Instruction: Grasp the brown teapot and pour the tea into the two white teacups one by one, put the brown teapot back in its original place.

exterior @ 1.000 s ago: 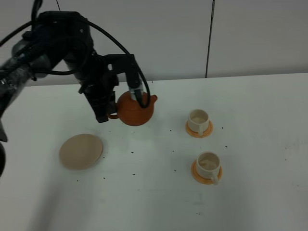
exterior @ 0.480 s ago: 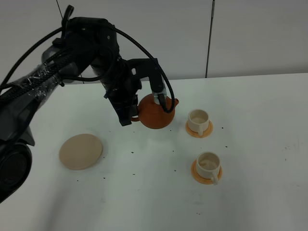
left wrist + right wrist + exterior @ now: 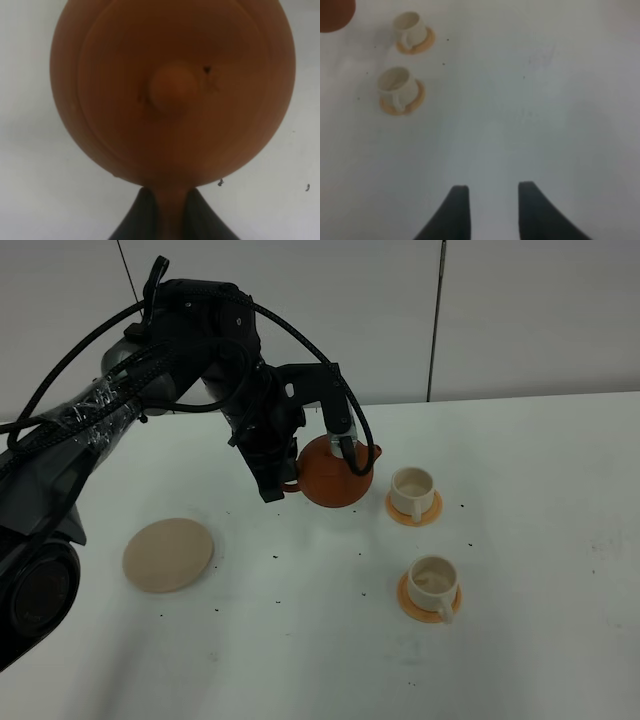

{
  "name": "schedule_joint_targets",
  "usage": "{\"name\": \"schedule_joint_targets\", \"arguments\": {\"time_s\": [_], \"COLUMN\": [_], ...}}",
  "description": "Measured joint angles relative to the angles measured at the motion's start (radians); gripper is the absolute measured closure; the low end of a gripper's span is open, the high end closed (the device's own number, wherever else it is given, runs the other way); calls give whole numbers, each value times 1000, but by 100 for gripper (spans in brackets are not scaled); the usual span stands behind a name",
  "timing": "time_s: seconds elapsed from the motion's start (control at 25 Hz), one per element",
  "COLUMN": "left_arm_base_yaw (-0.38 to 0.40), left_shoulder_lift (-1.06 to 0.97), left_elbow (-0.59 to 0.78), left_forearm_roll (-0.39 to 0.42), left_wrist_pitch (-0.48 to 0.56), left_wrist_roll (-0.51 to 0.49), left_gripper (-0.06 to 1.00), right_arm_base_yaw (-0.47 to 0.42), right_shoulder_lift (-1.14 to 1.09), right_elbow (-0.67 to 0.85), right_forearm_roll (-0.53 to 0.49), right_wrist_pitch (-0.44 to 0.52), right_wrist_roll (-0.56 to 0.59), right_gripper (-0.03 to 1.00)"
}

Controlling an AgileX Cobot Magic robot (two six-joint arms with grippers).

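Note:
My left gripper (image 3: 288, 476) is shut on the loop handle of the brown teapot (image 3: 335, 472) and holds it above the table, its spout toward the far white teacup (image 3: 411, 488). The left wrist view is filled by the teapot (image 3: 172, 90) seen from above, lid knob in the middle, with the fingers (image 3: 132, 220) clamped on the handle. The near teacup (image 3: 433, 580) sits on its orange saucer (image 3: 412, 604). Both cups show in the right wrist view, the far cup (image 3: 408, 26) and the near cup (image 3: 396, 84). My right gripper (image 3: 489, 192) is open over bare table. No tea is visible.
The round beige plate (image 3: 168, 553) lies on the white table at the left, bare. The left arm's black cables (image 3: 330, 400) loop above the teapot. Small dark specks dot the tabletop around the cups. A white wall stands behind the table.
The left arm has carried the teapot to the right, from near the plate's far side to just left of the far teacup. The cups and plate have not moved.

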State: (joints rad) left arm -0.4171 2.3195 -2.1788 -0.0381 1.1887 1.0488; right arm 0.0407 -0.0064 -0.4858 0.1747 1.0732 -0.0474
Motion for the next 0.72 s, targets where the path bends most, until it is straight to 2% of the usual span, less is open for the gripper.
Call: {"name": "schedule_joint_targets", "arguments": {"time_s": [0.72], "left_arm_base_yaw": [26], "left_shoulder_lift": [51], "left_elbow": [-4], "left_forearm_roll": [16], "left_wrist_pitch": [0], "left_wrist_roll": [-45], "left_gripper": [78], "right_arm_base_yaw": [0], "right_shoulder_lift": [0], "right_elbow": [0], "right_forearm_roll": [4], "right_wrist_pitch": [0], "right_wrist_roll": [0], "right_gripper": [73]}}
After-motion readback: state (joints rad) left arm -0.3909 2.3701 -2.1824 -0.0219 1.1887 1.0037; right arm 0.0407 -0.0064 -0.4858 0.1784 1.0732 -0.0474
